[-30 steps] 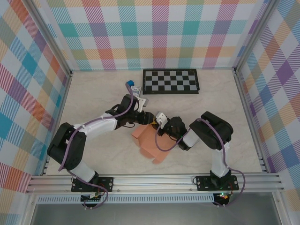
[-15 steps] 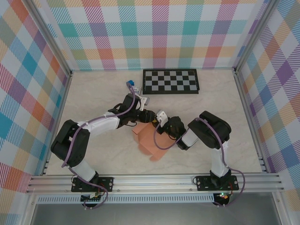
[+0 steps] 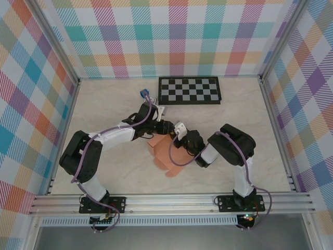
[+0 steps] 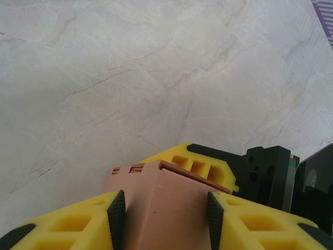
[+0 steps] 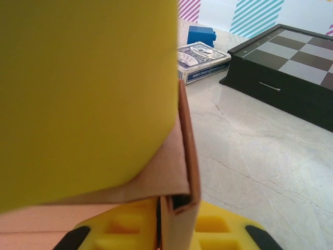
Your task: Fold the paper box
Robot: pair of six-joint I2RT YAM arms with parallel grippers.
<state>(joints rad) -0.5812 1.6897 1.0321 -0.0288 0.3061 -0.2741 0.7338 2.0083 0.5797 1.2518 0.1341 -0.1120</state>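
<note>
Paper box (image 3: 165, 156), position? (KL)

Mid-table (image 3: 104, 112), on the near side of the chessboard (image 3: 190, 90), lying between the two wrists. It is partly formed. One end is a raised rectangular section, and loose flaps trail toward the arm bases. (RM)

Left gripper (image 4: 165, 221)? (KL)

Jaws part-way apart and clamped across the raised section, with the black pads (image 4: 115, 219) flat on opposite walls. My reading: it squares that section and pins it so the sheet cannot slide on the smooth top. (RM)

Right gripper (image 3: 176, 141)? (KL)

It faces in from the opposite side, almost nose to nose with the left. In its wrist view the jaws are nearly together, with one thin cardboard wall nipped edge-on between them and a small dark gap at the fold. In the left wrist view, one of its yellow fingers (image 4: 200, 165) sits just behind the box's far wall. My reading: it works the end panel while the left serves as the vice. (RM)

Stage? (KL)

Judged mid-fold. The flaps at the near end are not yet tucked. (RM)

Risk? (KL)

The card is thin, so too hard a squeeze could crease a wall off its score line. The grippers are very close, so their fingers could touch. The card pack (image 5: 203, 61) and blue cube (image 5: 200, 34) lie well apart from the work, near the chessboard. (RM)
</note>
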